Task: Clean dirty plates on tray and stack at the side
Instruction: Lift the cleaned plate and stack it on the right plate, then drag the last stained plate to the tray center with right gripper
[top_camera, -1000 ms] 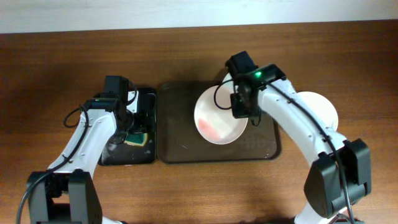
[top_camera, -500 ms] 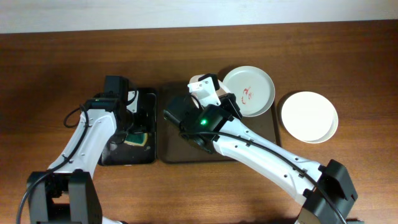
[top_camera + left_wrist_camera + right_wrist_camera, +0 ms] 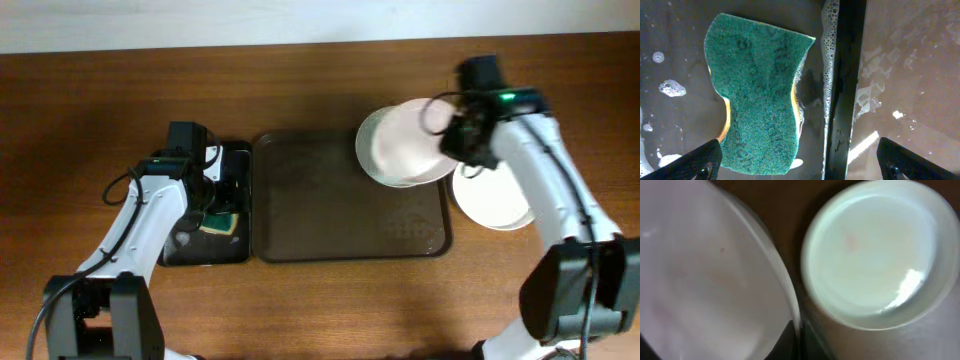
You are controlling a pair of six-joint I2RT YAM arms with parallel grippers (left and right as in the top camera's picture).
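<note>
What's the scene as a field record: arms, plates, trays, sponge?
right arm: jaws shut on a round white plate, held over the far right corner of the large dark brown rectangular tray
side plate: second round white plate on the wooden table, right of that tray
left arm: jaws open above a green sponge in the smaller black tray

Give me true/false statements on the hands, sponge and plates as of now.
1. The green sponge lies in the black tray. True.
2. The left hand is shut on the sponge. False: it is open, with its fingers wide apart and the sponge ungripped.
3. The right hand holds a plate by its rim. True.
4. A plate sits on the left half of the brown tray. False: plates show only at its right end and beyond.
5. A second plate rests on the table to the right of the brown tray. True.
</note>
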